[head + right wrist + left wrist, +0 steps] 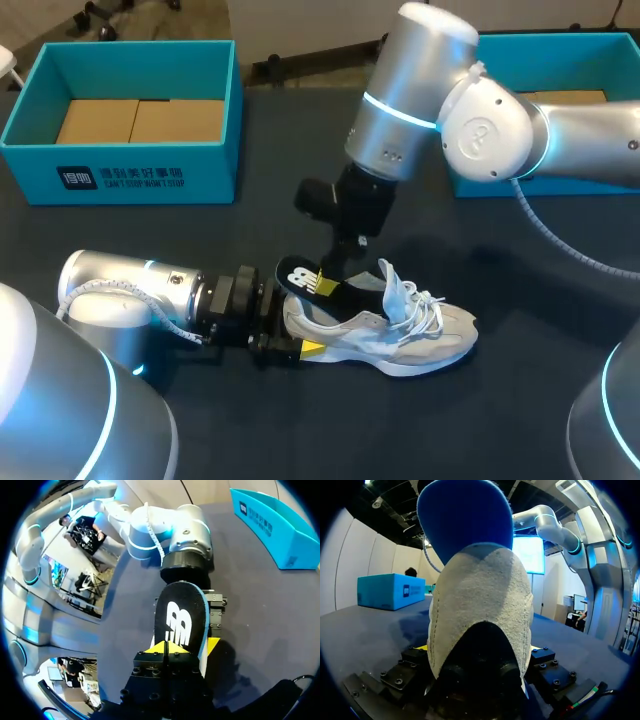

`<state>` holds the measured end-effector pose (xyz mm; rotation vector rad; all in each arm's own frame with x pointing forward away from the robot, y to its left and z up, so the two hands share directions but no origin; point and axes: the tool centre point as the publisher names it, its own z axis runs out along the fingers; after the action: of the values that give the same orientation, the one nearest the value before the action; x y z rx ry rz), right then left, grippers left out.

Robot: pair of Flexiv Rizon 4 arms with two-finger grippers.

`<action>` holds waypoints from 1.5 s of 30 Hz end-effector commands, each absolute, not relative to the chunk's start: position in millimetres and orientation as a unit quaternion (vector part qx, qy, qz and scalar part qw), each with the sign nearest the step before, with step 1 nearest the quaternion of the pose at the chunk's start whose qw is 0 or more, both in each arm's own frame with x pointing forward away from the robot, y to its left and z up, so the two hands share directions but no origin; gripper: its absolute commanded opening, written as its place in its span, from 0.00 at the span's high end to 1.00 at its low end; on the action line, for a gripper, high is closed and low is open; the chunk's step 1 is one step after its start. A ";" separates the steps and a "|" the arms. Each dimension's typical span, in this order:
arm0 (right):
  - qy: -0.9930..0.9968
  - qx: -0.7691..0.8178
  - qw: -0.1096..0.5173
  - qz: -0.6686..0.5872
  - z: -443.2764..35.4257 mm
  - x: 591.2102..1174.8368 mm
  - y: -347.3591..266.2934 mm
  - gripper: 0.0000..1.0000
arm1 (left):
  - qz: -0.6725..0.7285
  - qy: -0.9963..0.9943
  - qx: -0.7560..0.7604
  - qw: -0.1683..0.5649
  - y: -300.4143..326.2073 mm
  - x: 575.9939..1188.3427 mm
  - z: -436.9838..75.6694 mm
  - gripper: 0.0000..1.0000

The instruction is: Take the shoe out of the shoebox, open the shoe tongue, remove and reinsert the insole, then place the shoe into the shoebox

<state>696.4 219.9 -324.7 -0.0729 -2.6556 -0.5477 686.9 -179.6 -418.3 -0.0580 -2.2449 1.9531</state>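
Shoe [400,338] lies on its sole on the dark table [500,420], near the middle, outside both boxes. Toe points to 3 o'clock, heel to 9. Tongue [396,288] stands lifted; laces [432,312] loose over the forefoot.

Insole [312,283], black with a white logo, sits above the heel opening, tilted. Its heel end is raised toward 10 o'clock and its front end runs in behind the tongue. Whether the front is still inside the shoe I cannot tell. The left wrist view shows its blue underside [465,515] above the grey heel [480,610].

Right gripper [335,268] comes down from 12 o'clock and is shut, pressing on the insole without gripping it; in the right wrist view both yellow tips are together over the middle of its top face.

Left gripper [290,345] comes in from 9 o'clock, low on the table. It is clenched on the shoe's heel, one yellow tip against the side.

Teal shoebox [120,175] at 10 o'clock from the shoe, well apart, open, cardboard inside. Second teal box [560,40] at 1 o'clock, behind the right arm.
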 end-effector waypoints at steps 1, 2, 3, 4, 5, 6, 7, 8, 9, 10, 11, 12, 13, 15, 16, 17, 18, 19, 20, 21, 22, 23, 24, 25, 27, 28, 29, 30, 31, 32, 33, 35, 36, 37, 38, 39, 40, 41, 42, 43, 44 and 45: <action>-0.959 -0.026 0.207 -0.193 -315.3 694.5 217.3 1.00 | 0.654 -0.752 -0.019 0.082 -180.1 688.6 -421.9 1.00; -0.959 -0.022 0.205 -0.192 -312.0 694.6 216.5 1.00 | 0.654 -0.752 -0.019 0.082 -180.1 688.6 -421.9 1.00; -0.961 -0.021 0.203 -0.189 -307.0 695.3 215.5 1.00 | 0.654 -0.752 -0.019 0.082 -180.1 688.6 -421.9 1.00; -0.961 -0.017 0.201 -0.189 -303.4 696.3 214.4 1.00 | 0.654 -0.752 -0.019 0.082 -180.1 688.6 -421.9 1.00; -0.961 -0.012 0.200 -0.190 -300.3 697.2 213.1 1.00 | 0.654 -0.752 -0.019 0.082 -180.1 688.6 -421.9 1.00; -0.962 -0.011 0.199 -0.189 -296.9 698.6 211.6 1.00 | 0.654 -0.752 -0.019 0.082 -180.1 688.6 -421.9 1.00; -0.962 -0.011 0.198 -0.188 -293.6 700.6 209.6 1.00 | 0.654 -0.752 -0.019 0.082 -180.1 688.6 -421.9 1.00; -0.962 -0.007 0.197 -0.189 -291.8 702.0 208.3 1.00 | 0.654 -0.752 -0.019 0.082 -180.1 688.6 -421.9 1.00; -0.962 -0.005 0.197 -0.190 -288.1 705.2 205.2 1.00 | 0.654 -0.752 -0.019 0.082 -180.1 688.6 -421.9 1.00; -0.962 -0.004 0.197 -0.190 -285.8 707.6 203.5 1.00 | 0.654 -0.752 -0.019 0.082 -180.1 688.6 -421.9 1.00; -0.961 0.001 0.197 -0.192 -283.8 710.1 202.1 1.00 | 0.654 -0.752 -0.019 0.082 -180.1 688.6 -421.9 1.00; -0.961 0.004 0.197 -0.194 -282.0 712.7 200.5 1.00 | 0.654 -0.752 -0.019 0.082 -180.1 688.6 -421.9 1.00; -0.960 0.007 0.197 -0.196 -280.7 715.2 199.3 1.00 | 0.654 -0.752 -0.019 0.082 -180.1 688.6 -421.9 1.00; -0.960 0.011 0.198 -0.198 -278.8 720.3 197.1 1.00 | 0.654 -0.752 -0.019 0.082 -180.1 688.6 -421.9 1.00; -0.960 0.011 0.199 -0.199 -278.5 723.1 195.9 1.00 | 0.654 -0.752 -0.019 0.082 -180.1 688.6 -421.9 1.00; -0.958 0.013 0.202 -0.202 -278.6 725.9 194.8 1.00 | 0.654 -0.752 -0.019 0.082 -180.1 688.6 -421.9 1.00; -0.958 0.013 0.203 -0.203 -279.1 728.4 194.0 1.00 | 0.654 -0.752 -0.019 0.082 -180.1 688.6 -421.9 1.00; -0.956 0.015 0.207 -0.206 -279.9 730.8 193.7 1.00 | 0.654 -0.752 -0.019 0.082 -180.1 688.6 -421.9 1.00; -0.955 0.019 0.210 -0.208 -280.6 732.4 193.6 1.00 | 0.654 -0.752 -0.019 0.082 -180.1 688.6 -421.9 1.00; -0.954 0.024 0.216 -0.208 -282.5 735.8 194.2 1.00 | 0.654 -0.752 -0.019 0.082 -180.1 688.6 -421.9 1.00; -0.952 0.025 0.221 -0.211 -284.3 738.1 194.9 0.92 | 0.654 -0.752 -0.019 0.082 -180.1 688.6 -421.9 1.00; -0.950 0.027 0.226 -0.213 -286.5 740.6 195.1 0.68 | 0.654 -0.752 -0.019 0.082 -180.1 688.6 -421.9 1.00; -0.949 0.025 0.230 -0.213 -288.9 742.5 195.4 0.62 | 0.654 -0.752 -0.019 0.082 -180.1 688.6 -421.9 1.00; -0.947 0.027 0.235 -0.217 -291.5 744.2 195.6 0.58 | 0.654 -0.752 -0.019 0.082 -180.1 688.6 -421.9 1.00; -0.946 0.022 0.243 -0.214 -296.5 746.8 196.8 0.52 | 0.654 -0.752 -0.019 0.082 -180.1 688.6 -421.9 1.00; -0.945 0.024 0.246 -0.216 -298.9 748.0 197.4 0.38 | 0.654 -0.752 -0.019 0.082 -180.1 688.6 -421.9 1.00; -0.944 0.023 0.248 -0.216 -301.2 748.8 197.7 0.31 | 0.654 -0.752 -0.019 0.082 -180.1 688.6 -421.9 1.00; -0.944 0.019 0.251 -0.215 -303.2 749.5 198.1 0.36 | 0.654 -0.752 -0.019 0.082 -180.1 688.6 -421.9 1.00; -0.942 0.021 0.253 -0.218 -305.0 750.0 198.4 0.40 | 0.654 -0.752 -0.019 0.082 -180.1 688.6 -421.9 1.00; -0.942 0.021 0.253 -0.219 -305.8 750.1 198.5 0.42 | 0.654 -0.752 -0.019 0.082 -180.1 688.6 -421.9 1.00; -0.941 0.019 0.256 -0.219 -307.4 750.6 199.0 0.45 | 0.654 -0.752 -0.019 0.082 -180.1 688.6 -421.9 1.00; -0.939 0.018 0.263 -0.221 -310.0 750.6 199.4 0.45 | 0.654 -0.752 -0.019 0.082 -180.1 688.6 -421.9 1.00; -0.938 0.018 0.267 -0.221 -311.4 750.5 199.6 0.45 | 0.654 -0.752 -0.019 0.082 -180.1 688.6 -421.9 1.00; -0.936 0.019 0.273 -0.222 -312.9 749.9 199.7 0.46 | 0.654 -0.752 -0.019 0.082 -180.1 688.6 -421.9 1.00; -0.935 0.015 0.278 -0.221 -314.3 749.1 199.8 0.45 | 0.654 -0.752 -0.019 0.082 -180.1 688.6 -421.9 1.00; -0.934 0.012 0.281 -0.222 -316.1 747.8 199.8 0.45 | 0.654 -0.752 -0.019 0.082 -180.1 688.6 -421.9 1.00; -0.932 0.009 0.285 -0.223 -317.8 746.2 199.6 0.48 | 0.654 -0.752 -0.019 0.082 -180.1 688.6 -421.9 1.00; -0.931 0.008 0.288 -0.225 -319.5 744.6 199.4 0.51 | 0.654 -0.752 -0.019 0.082 -180.1 688.6 -421.9 1.00; -0.929 0.007 0.292 -0.227 -321.0 742.6 199.3 0.51 | 0.654 -0.752 -0.019 0.082 -180.1 688.6 -421.9 1.00; -0.928 0.002 0.296 -0.225 -322.2 740.4 199.3 0.53 | 0.654 -0.752 -0.019 0.082 -180.1 688.6 -421.9 1.00; -0.928 0.001 0.298 -0.225 -323.3 738.5 199.4 0.53 | 0.654 -0.752 -0.019 0.082 -180.1 688.6 -421.9 1.00; -0.926 -0.001 0.301 -0.227 -324.3 736.4 199.5 0.53 | 0.654 -0.752 -0.019 0.082 -180.1 688.6 -421.9 1.00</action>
<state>737.4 197.0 -317.9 -0.0023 -2.4691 -0.5948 686.9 -179.6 -418.3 -0.0580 -2.2448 1.9532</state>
